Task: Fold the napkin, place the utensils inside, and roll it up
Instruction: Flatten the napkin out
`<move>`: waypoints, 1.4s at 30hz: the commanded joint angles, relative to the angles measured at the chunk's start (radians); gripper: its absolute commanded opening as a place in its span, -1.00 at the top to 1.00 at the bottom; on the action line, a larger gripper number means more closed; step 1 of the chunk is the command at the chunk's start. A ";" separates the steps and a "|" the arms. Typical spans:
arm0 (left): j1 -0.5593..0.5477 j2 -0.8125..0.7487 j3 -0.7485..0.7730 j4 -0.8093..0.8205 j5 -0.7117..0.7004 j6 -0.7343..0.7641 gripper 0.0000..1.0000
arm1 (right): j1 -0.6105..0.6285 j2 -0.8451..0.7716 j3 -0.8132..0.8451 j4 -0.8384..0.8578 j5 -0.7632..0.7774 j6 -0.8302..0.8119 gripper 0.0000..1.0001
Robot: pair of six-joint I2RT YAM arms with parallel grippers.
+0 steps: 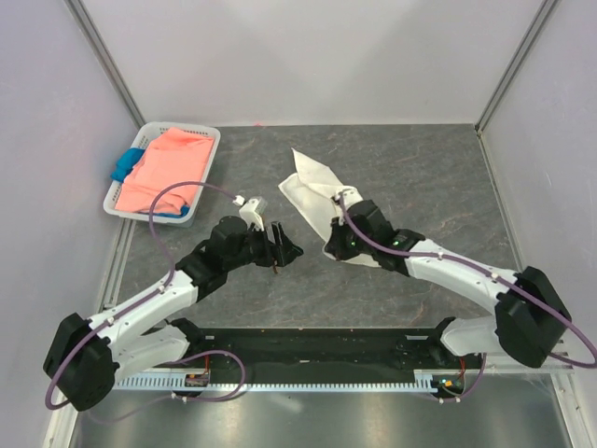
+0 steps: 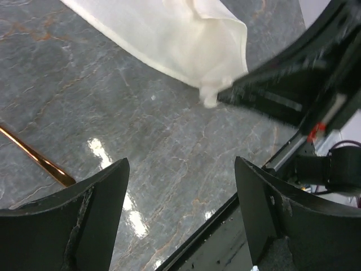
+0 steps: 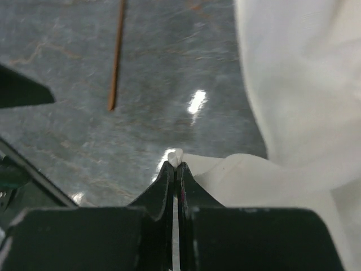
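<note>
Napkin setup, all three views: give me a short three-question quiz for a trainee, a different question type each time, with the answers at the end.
1. Fill in: the spoon lies on the bare ___, apart from the napkin.
2. True or false: the right gripper is shut on the napkin.
3. Pick one: the left gripper is A) shut on the napkin, B) open and empty, C) shut on the spoon.
Key: 1 table; 2 true; 3 B.
</note>
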 commanded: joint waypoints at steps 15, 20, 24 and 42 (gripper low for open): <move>-0.097 0.106 -0.135 0.194 -0.117 -0.155 -0.59 | 0.089 -0.173 0.089 -0.169 0.376 0.056 -0.77; -0.214 0.232 -0.061 0.272 -0.130 -0.177 -0.58 | 0.011 -0.242 0.078 -0.252 0.422 0.061 -0.83; -0.287 0.290 -0.033 0.324 -0.156 -0.209 -0.59 | -0.038 -0.259 0.064 -0.263 0.408 0.058 -0.84; -0.347 0.488 0.053 0.394 -0.181 -0.223 0.34 | -0.046 -0.084 0.106 -0.214 0.423 -0.045 -0.68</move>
